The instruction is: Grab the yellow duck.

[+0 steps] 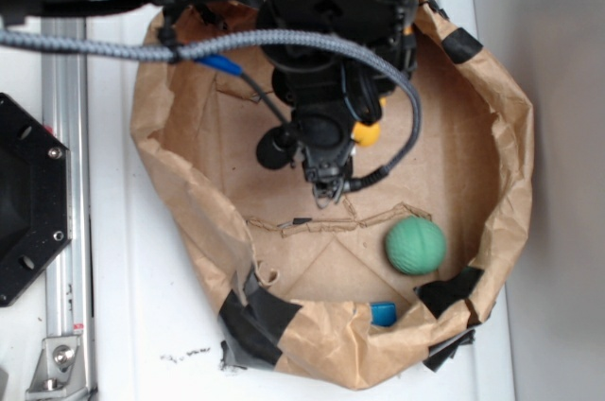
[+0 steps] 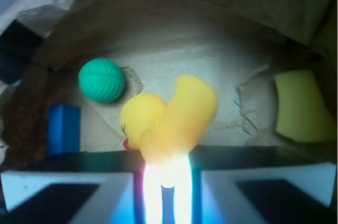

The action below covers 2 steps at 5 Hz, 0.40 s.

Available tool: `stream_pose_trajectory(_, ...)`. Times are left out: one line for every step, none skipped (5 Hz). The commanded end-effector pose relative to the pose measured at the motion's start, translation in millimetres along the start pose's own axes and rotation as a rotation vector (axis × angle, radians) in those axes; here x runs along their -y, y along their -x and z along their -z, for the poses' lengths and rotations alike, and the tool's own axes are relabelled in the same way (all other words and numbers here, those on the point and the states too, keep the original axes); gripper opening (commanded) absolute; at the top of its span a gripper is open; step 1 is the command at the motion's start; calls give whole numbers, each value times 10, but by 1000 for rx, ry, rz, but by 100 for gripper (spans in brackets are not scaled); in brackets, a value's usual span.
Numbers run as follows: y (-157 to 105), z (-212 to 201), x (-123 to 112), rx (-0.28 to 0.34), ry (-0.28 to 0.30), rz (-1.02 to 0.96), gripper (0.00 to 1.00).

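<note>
The yellow duck (image 2: 169, 115) sits right at the front of the wrist view, glossy and tilted, its round head to the left with a bit of orange-red beak showing at the lower edge, its body angling up to the right. Its lower end is pinched in the narrow, brightly lit gap between the two pale fingers (image 2: 68, 195) of the gripper (image 2: 168, 182) — the claw is clenched on the duck. In the exterior view only a small yellow-orange patch of the duck (image 1: 366, 133) peeks out beside the dark gripper (image 1: 326, 188), which hangs over the middle of the brown paper bag (image 1: 180, 193); whether the duck is clear of the bag floor cannot be told. Beyond the duck, the green ball (image 2: 101, 80) rests on the bag floor, apart from it, and a blue block (image 2: 64, 128) stands upright near the ball against the bag wall. On the opposite side, a blocky yellow sponge (image 2: 302, 105) lies by the crumpled paper wall — well apart from the duck.
</note>
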<state>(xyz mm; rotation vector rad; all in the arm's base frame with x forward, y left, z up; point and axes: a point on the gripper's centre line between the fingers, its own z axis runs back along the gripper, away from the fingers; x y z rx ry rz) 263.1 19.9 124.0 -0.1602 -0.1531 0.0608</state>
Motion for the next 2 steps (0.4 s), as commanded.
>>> stream_pose_trajectory(-67,-114,84,58,36,-27,0)
stream_pose_trajectory(-51,-132,79,46,31,-25,0)
